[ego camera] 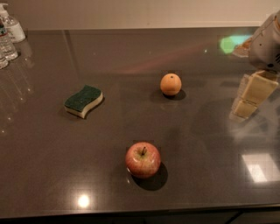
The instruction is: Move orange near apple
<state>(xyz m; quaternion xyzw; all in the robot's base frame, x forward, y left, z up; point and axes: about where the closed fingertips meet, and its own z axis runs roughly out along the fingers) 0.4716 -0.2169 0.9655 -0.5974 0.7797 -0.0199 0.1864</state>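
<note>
A dark, glossy counter (201, 144) fills the view, with a pale wall (131, 11) running behind its far edge. The orange (170, 84) sits on the counter a little right of its middle, upright with its dark dimple on top. It casts a small shadow to its right. The apple (143, 159) stands nearer the camera than the orange and slightly left of it, well apart from it, stem up. A sponge (83, 101), green on top and cream beneath, lies flat to the left of the orange. It is off the line between the two fruits and touches neither. Far left of the orange, at the counter's back corner, stand a few clear bottles (8, 37), cut off by the edge of the view. The gripper (249, 98) hangs at the right edge, well to the right of the orange and at about its depth. Its cream-coloured end points down toward the counter below a grey arm housing (267, 41). It touches neither fruit, and it is wide open. The counter mirrors a green glow (232, 43) behind and to the right of the orange. Brighter patches of light (258, 168) show nearer the camera.
</note>
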